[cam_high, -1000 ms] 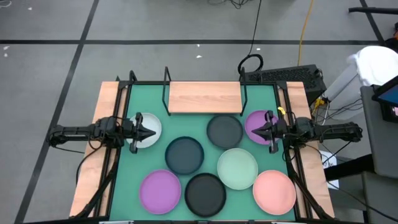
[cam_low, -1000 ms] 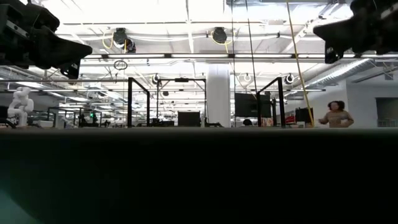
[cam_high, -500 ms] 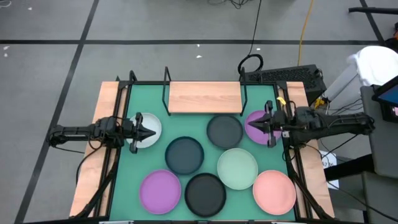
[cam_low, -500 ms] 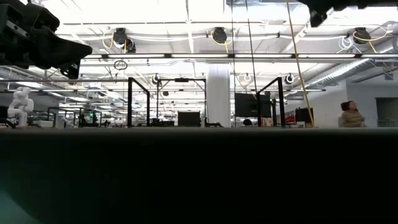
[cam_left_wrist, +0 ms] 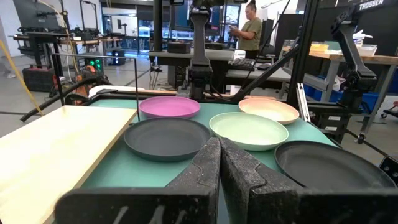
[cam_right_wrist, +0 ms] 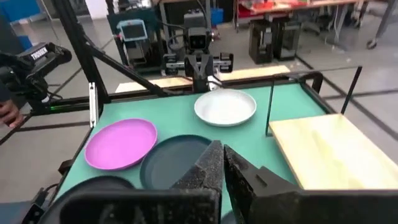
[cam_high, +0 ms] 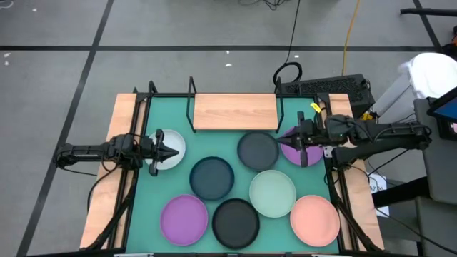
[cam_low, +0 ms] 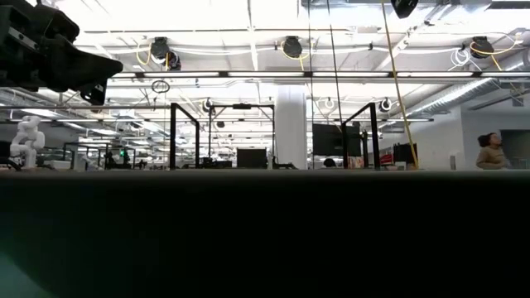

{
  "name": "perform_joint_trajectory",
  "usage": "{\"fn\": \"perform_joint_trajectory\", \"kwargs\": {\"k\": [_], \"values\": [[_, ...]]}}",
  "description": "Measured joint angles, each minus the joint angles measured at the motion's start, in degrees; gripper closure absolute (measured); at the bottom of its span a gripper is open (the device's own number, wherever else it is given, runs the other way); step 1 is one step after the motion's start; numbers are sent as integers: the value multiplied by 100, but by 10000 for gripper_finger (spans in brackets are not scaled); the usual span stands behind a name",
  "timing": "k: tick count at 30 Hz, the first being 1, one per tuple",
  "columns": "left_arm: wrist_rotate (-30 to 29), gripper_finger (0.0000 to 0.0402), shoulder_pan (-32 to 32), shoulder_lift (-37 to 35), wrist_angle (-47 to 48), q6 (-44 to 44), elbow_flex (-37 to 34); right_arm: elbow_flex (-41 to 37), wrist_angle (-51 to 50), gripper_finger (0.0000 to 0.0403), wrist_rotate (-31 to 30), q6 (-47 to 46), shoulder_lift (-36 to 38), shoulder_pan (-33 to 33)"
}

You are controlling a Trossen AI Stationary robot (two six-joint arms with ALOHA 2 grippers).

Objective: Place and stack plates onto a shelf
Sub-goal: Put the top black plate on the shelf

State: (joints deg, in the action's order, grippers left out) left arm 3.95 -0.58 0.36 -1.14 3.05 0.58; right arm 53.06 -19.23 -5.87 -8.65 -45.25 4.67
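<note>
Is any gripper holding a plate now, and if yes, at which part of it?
No. The left gripper is shut and empty above the white plate; the right gripper, also shut and empty, is above the purple plate.

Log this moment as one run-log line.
left pincer: shut, over white plate | right pincer: shut, above purple plate | shelf: no plates
</note>
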Motion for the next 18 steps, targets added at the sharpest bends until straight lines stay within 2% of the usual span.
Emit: {"fn": "perform_joint_trajectory", "kwargs": {"k": [11,18], "values": [[1,389,1,0,-1,-31,0,1050,-1624,403,-2,-396,-940,0],[0,389,1,0,-1,-31,0,1320,-2210,403,-4,-681,-1549,115]]}}
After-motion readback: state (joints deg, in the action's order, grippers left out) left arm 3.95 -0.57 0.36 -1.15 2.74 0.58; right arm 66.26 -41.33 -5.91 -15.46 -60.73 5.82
